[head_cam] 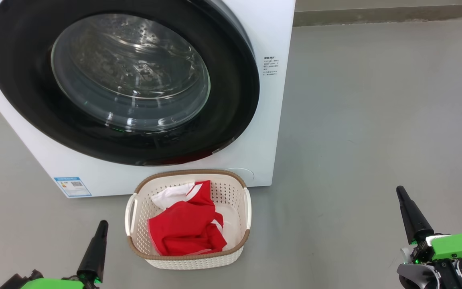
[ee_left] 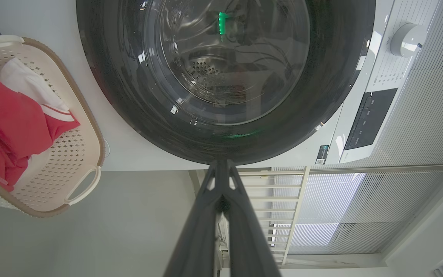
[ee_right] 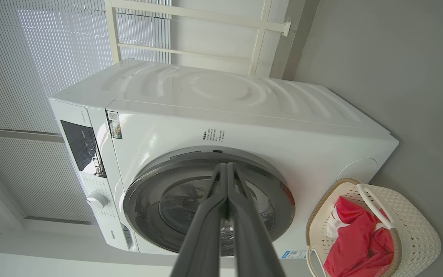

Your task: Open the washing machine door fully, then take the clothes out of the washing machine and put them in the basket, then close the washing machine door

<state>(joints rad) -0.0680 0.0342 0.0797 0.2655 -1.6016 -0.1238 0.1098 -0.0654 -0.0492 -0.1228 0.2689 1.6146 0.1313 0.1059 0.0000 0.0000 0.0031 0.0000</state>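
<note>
Both pairs of jaws were clenched tight on nothing, the long dark fingers pressed flat together. The left gripper (head_cam: 102,224) hung low over the grey floor (head_cam: 355,120), and the basket (head_cam: 191,263) sat just to the right of its jaws, a little ahead of the tips. The red clothes (head_cam: 187,228) with their white trim lay heaped inside that basket, apart from either gripper. The right gripper (head_cam: 399,189) hung well off to the basket's other side, so the basket stood between the two pairs of jaws, nearer the left. Ahead of both sets of fingertips, beyond the basket, rose the white washing machine (head_cam: 273,132). The washing machine door (head_cam: 231,100) was shut flush against its front, the steel drum dim behind the glass. In the left wrist view the closed tips pointed at the lower edge of the door's black rim without touching it. A blue label sticker (head_cam: 72,186) sat on the machine's lower corner, ahead of the left jaws.
</note>
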